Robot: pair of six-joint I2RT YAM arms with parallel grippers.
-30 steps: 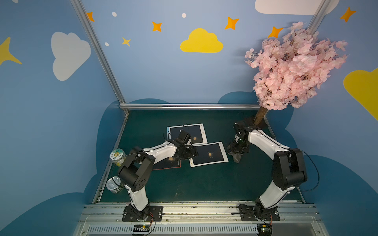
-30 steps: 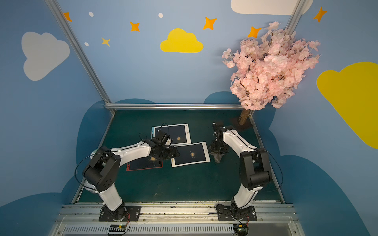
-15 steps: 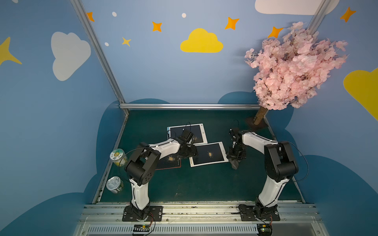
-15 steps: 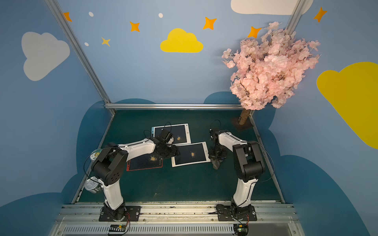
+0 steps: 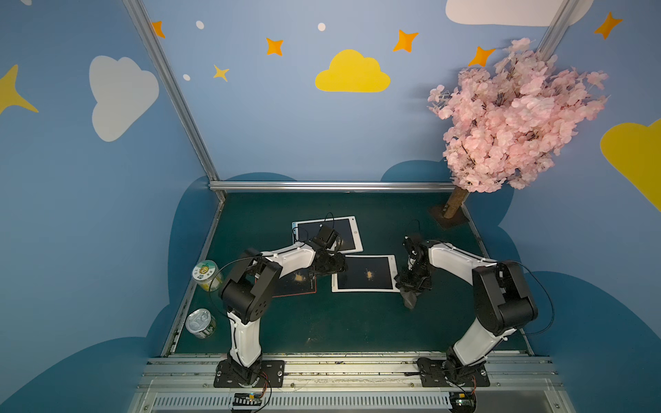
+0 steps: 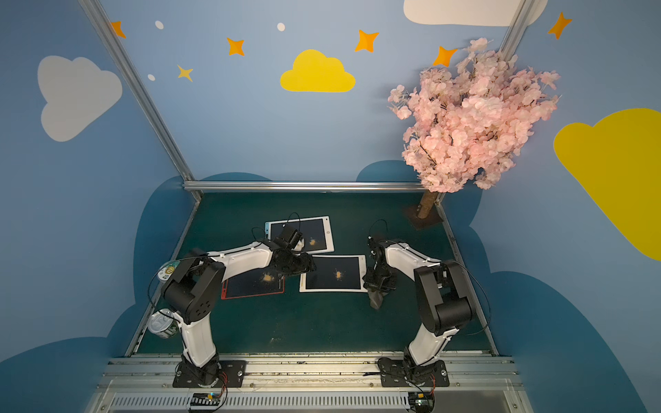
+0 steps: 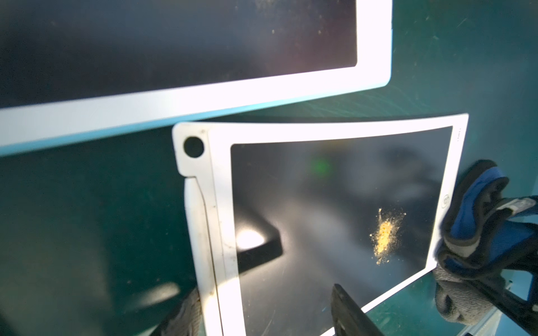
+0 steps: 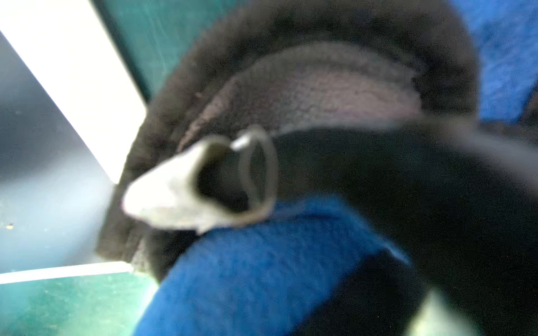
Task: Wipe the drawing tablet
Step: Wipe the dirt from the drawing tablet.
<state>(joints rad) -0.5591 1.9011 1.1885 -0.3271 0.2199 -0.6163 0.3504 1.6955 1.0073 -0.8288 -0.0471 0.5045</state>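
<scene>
My right jaws are pinching the cloth [image 5: 409, 300] at the edge of the white drawing tablet [image 5: 357, 282] lying on the surface [image 5: 322, 321]. My left jaws are standing open over its other edge. Pushing too hard, I might be sliding it away.

The tablet [image 7: 334, 203] has a glossy dark screen that mirrors light, flecked with dry yellow powder [image 7: 384, 235], set in a smooth white plastic frame. The cloth [image 8: 262, 261] is fuzzy knit, blue and dark grey. The mat [image 5: 322, 321] is matt green and finely scratched. The rail [image 5: 322, 186] is brushed metal; the can [image 5: 199, 319] has a shiny metal lid; the trunk [image 5: 455, 203] looks rough
</scene>
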